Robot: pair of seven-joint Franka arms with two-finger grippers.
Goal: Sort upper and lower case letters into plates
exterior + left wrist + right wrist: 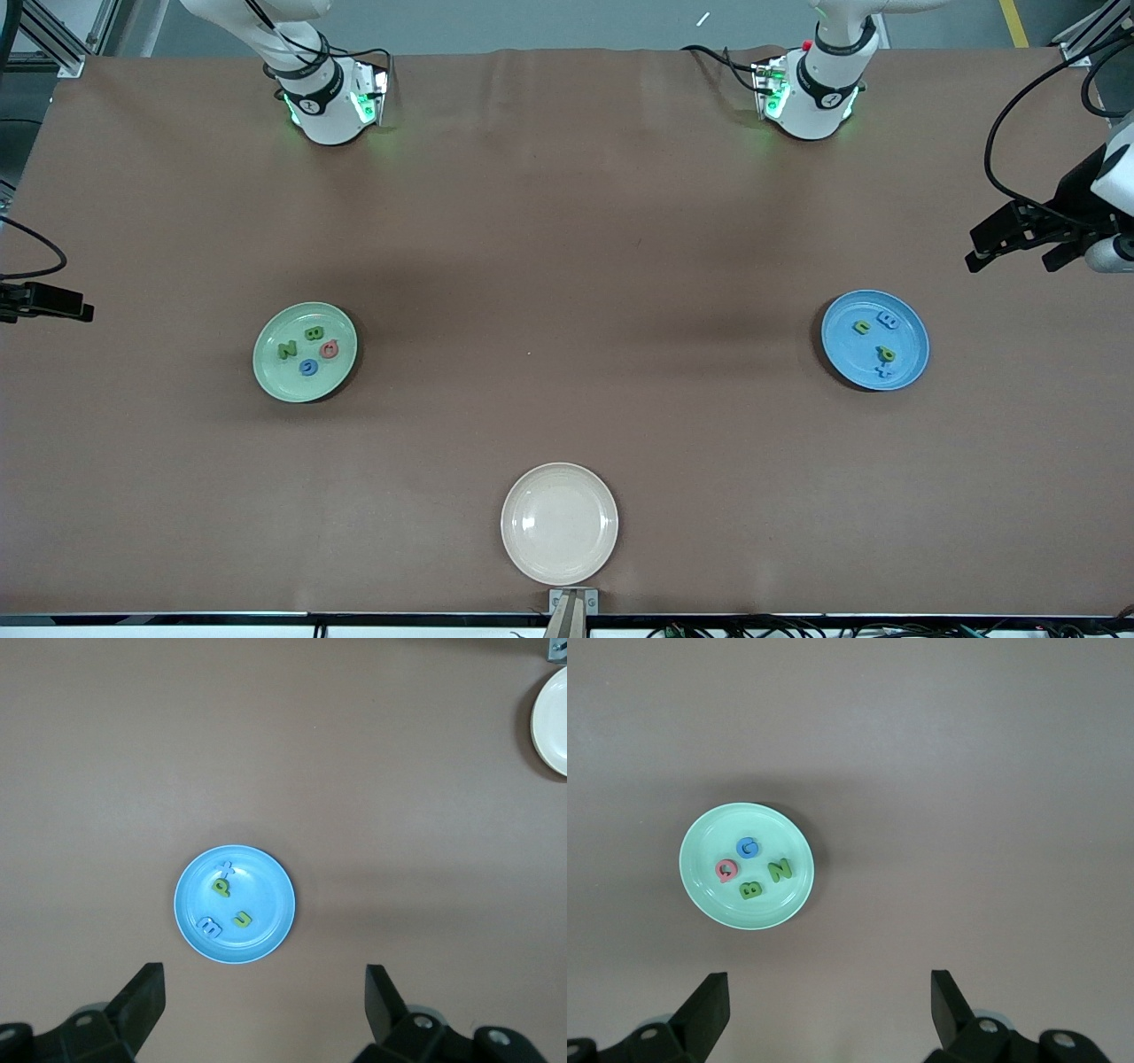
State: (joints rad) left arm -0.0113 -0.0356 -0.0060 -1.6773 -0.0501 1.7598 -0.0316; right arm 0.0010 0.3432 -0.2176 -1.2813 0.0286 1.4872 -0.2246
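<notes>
Front view: your four letters point(308, 349) lie in the mint plate point(270, 372), four in the blue plate point(842, 359); left end effector point(266, 988) and right end effector point(828, 988) hang open, holding nothing.

- My left gripper point(261, 997) hangs jaws apart at my left arm's end of the table point(567, 221), with one plate point(874, 339) near it.
- In that plate lie four letters: an m point(887, 320), an n point(862, 327), a p point(886, 354) and a plus point(883, 370) touching the p.
- My right gripper point(828, 997) hangs jaws apart at my right arm's end, with the second plate point(305, 352) near it.
- In it lie an N point(287, 349), a B point(312, 334), a G point(308, 367) and a fourth letter point(330, 349).
- A third plate point(559, 523) sits between the two, nearest the front camera.
</notes>
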